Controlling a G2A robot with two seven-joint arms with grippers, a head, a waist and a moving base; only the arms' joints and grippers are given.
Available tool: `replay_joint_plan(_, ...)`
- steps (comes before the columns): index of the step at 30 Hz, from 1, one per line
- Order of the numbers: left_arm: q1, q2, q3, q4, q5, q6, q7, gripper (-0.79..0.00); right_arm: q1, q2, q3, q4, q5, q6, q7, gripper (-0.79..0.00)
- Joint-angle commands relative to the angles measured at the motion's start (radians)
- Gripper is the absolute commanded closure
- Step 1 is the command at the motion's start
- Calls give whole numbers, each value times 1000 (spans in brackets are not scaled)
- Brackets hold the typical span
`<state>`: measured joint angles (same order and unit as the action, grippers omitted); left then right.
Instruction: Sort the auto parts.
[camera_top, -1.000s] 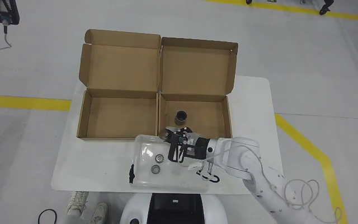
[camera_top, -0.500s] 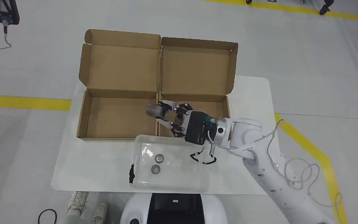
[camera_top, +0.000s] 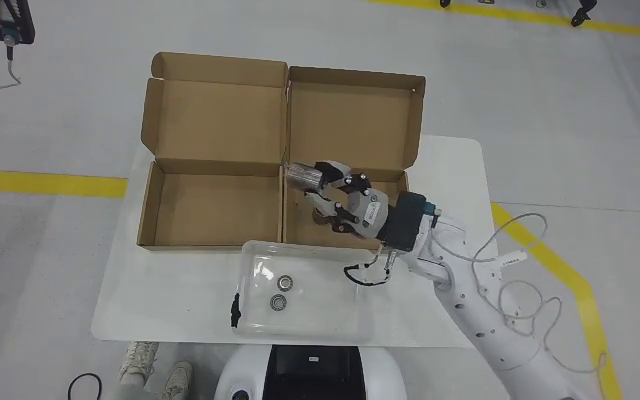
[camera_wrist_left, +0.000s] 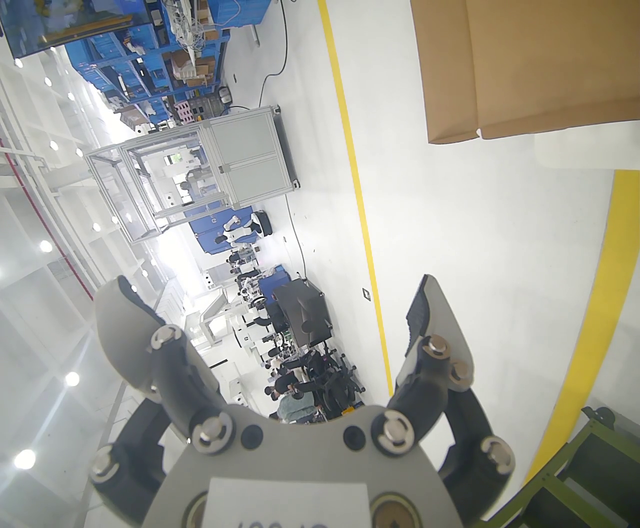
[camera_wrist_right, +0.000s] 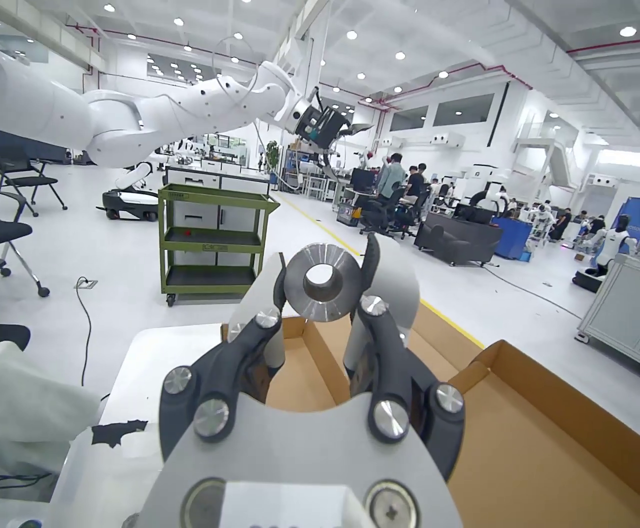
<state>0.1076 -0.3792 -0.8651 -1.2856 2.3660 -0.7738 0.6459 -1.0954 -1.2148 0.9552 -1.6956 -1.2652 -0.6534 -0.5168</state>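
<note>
Bin, clear plastic — nearest item, standing on white table at the table's near edge. It holds small round part and second round part, close together in bin's left half. Right gripper sits beyond bin's far rim, its arm passing to the right of bin's far right corner. The fingers are pinched on metal bushing, a thick grey ring with a central bore, gripped by its outer wall and held in the air, the bore facing the wrist camera. Bushing hangs past bin's far side, above right carton, over that carton's corner next to the seam with left carton. Both cartons are brown cardboard with lids open and folded back, side by side and touching, directly behind bin. Left gripper — fingers spread wide, held high and well away from bin, looking out over the floor, with a brown carton flap at the far edge of its wrist view.
</note>
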Motion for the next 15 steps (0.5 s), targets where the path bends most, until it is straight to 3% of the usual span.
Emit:
replay_joint_plan(1,0,0,0,0,0,0,0,-785,-20,3,23,-11,-1,12,-37,0)
replay_joint_plan(15,0,0,0,0,0,0,0,-785,-149,19,109,-42,-32,-9,-256,0)
